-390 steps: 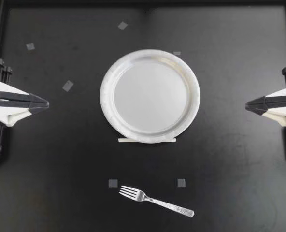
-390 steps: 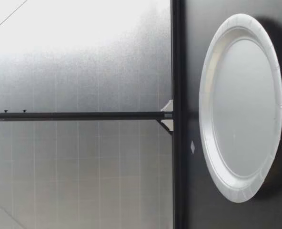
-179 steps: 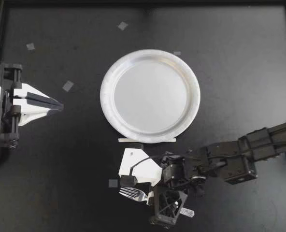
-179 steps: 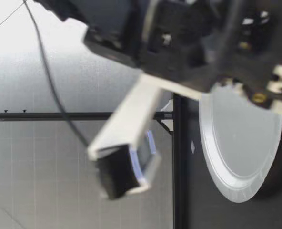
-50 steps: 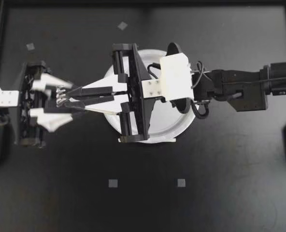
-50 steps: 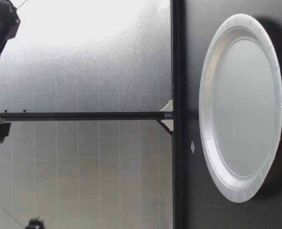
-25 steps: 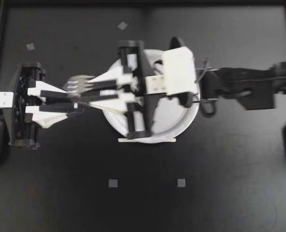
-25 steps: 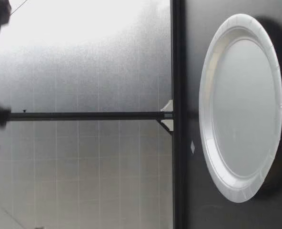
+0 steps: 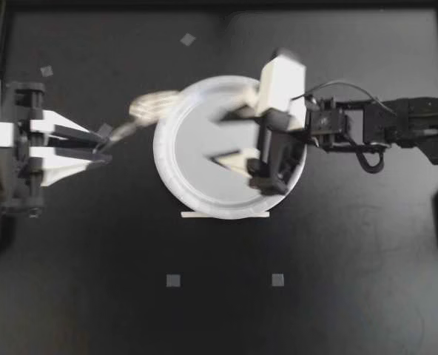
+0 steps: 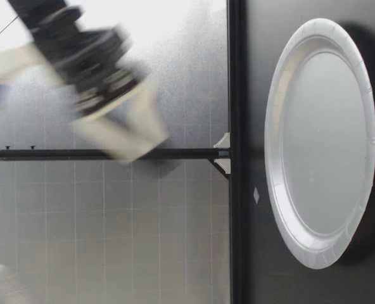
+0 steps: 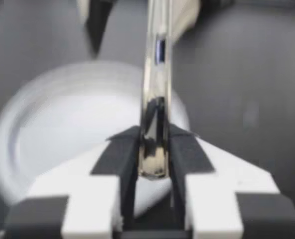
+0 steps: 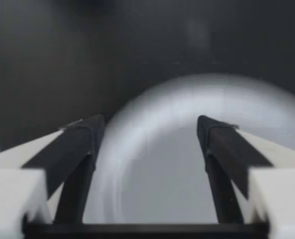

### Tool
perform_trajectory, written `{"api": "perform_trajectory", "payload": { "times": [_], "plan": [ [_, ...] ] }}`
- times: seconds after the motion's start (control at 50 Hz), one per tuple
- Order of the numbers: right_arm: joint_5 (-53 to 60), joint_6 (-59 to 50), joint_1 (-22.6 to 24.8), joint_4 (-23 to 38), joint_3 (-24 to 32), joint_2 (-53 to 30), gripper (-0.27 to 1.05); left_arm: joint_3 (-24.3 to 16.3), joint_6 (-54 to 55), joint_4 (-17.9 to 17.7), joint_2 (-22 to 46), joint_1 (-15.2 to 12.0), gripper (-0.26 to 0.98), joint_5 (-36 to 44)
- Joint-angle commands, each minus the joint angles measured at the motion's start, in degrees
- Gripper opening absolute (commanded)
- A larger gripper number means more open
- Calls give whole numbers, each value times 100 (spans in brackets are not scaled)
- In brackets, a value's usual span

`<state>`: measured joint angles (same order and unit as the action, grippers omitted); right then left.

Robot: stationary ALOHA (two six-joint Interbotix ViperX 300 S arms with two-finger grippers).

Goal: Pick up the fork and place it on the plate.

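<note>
Above the black counter point(image 9: 352, 281), the left claw point(image 9: 104, 146) is clenched on the handle end of the fork point(image 9: 149, 106), whose tines hang at the 10 o'clock rim of the plate point(image 9: 169, 181). The right claw point(image 9: 217, 138) hovers over the plate, spread wide and empty. The placing would likely go best if the right claw clears toward 3 o'clock and the fork is carried over the plate's centre, then lowered — and let go only once it is down. One fork, one plate, two claws.

no legible text, no labels, no numbers, no signs anywhere in view
</note>
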<state>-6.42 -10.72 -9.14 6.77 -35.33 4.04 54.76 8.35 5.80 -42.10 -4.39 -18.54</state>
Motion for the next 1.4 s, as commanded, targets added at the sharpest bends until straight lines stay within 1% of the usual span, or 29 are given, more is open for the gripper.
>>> {"api": "perform_trajectory", "payload": {
  "times": [0.0,0.1,0.2,0.32,0.38,0.54,0.66,0.76,0.92,1.18,1.28,1.38],
  "plan": [
    [-343,-123,62,-35,18,26,70,-281,70,9,466,-79,-2,-519],
    [-360,-290,149,-44,-105,79,70,-299,202,9,1292,-211,-2,-677],
    [-369,-519,290,-62,-325,396,70,-299,334,9,2188,-343,-2,-659],
    [-264,-940,404,-70,-738,1002,70,-185,510,9,2900,-387,-2,-352],
    [-18,-1134,422,-70,-993,1318,70,-53,633,9,3094,-387,-2,-79],
    [1143,-1336,422,-70,-1626,1854,70,422,1099,-9,3164,-387,-2,290],
    [1354,-1336,422,-62,-1749,1846,70,606,1380,-9,3041,-387,-2,378],
    [1415,-1318,422,-62,-1740,1714,70,633,1450,-9,3006,-387,-2,404],
    [1538,-1318,422,-62,-1740,1521,70,694,1468,-26,3199,-387,-2,352],
    [1617,-1336,422,-62,-1731,1485,70,554,1459,-35,3278,-387,-1,352],
    [1617,-1345,422,-70,-1731,1485,70,571,1459,-44,3287,-387,3,352],
    [1626,-1345,422,-62,-1714,1468,70,580,1450,-53,3278,-387,12,343]
  ]
}}
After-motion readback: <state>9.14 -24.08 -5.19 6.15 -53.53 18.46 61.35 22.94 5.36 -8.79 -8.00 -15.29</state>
